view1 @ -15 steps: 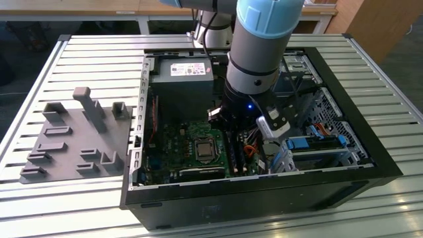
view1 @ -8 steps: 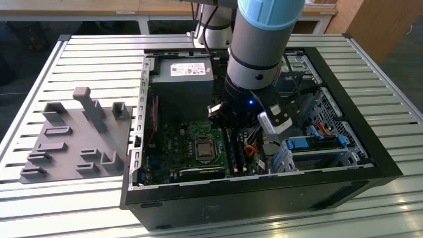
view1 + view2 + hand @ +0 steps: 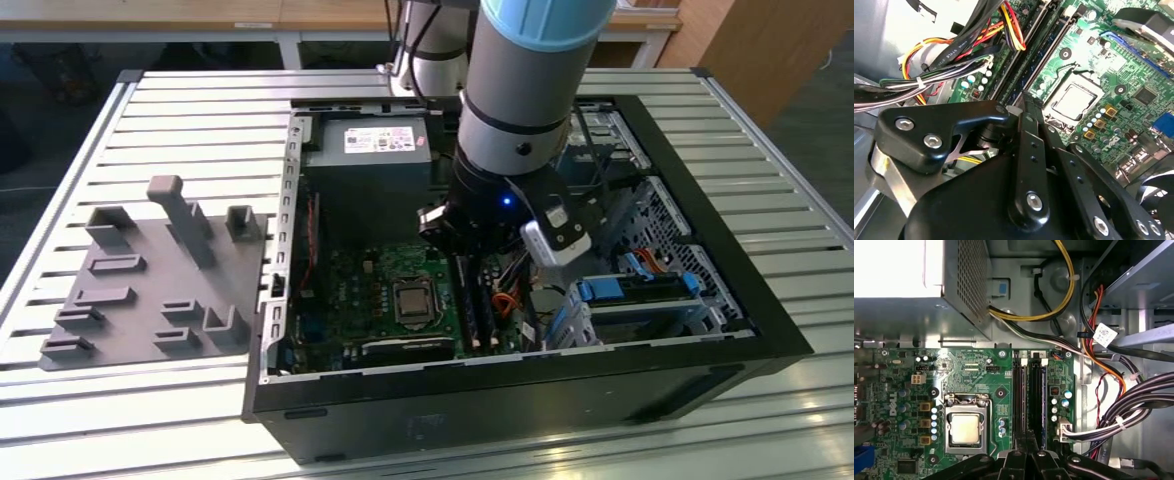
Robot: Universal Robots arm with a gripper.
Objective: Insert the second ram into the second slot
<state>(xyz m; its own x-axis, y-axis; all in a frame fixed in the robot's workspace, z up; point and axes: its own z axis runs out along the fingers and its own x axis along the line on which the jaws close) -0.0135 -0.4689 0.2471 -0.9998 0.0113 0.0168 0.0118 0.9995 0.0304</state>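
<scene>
My gripper [image 3: 467,262] reaches down into the open computer case, over the row of memory slots [image 3: 477,312] beside the processor socket [image 3: 404,300]. In both wrist views the black fingers come together, and the gripper [image 3: 1027,436] [image 3: 1021,99] rests at the near end of one slot. The second ram [image 3: 1032,400] stands on edge in that slot as a thin dark strip. I cannot tell whether the tips pinch it or only press on it. A bluish strip [image 3: 1043,400] fills the neighbouring slot on the cable side.
Bundled cables [image 3: 1134,405] run close beside the slots, and the power supply [image 3: 371,150] sits at the case's far end. Drive bays with blue latches [image 3: 641,290] are on the exterior view's right. A grey parts holder [image 3: 154,285] lies on the slatted table [image 3: 200,110] on the left.
</scene>
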